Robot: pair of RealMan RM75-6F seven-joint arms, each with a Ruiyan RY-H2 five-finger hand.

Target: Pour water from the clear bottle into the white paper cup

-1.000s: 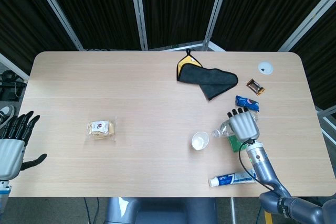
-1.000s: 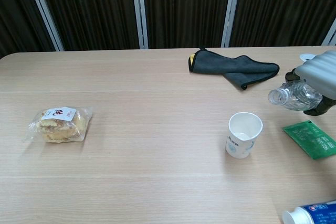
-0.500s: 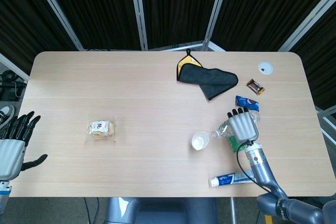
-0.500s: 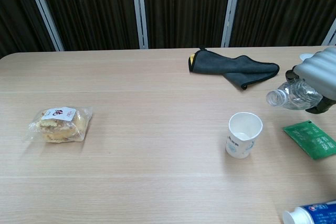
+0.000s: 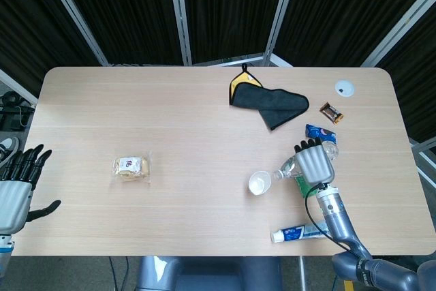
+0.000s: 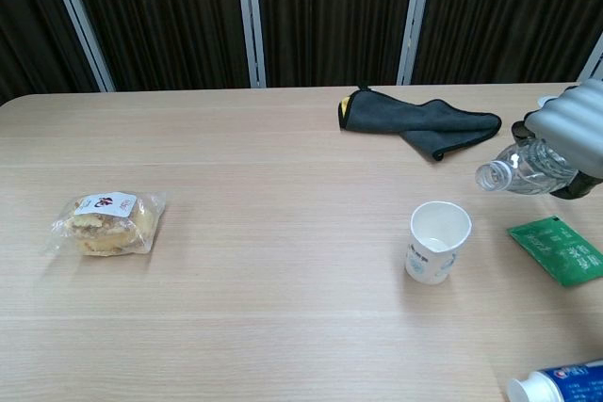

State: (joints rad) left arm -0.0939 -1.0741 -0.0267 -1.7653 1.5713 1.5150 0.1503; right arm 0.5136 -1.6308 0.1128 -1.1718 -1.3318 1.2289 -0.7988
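Tilted clear bottle (image 6: 526, 165) beside upright white cup (image 6: 437, 242)

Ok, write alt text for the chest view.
The robot's right hand holds a clear bottle tilted, its open mouth above and right of a white paper cup on the table. A wrapped bun lies left, a dark cloth behind.

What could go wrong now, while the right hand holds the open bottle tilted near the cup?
The clear bottle in the right hand has its uncapped mouth beside the white paper cup, not above it, so water may fall on the table. The light cup might also tip if the bottle touches it.
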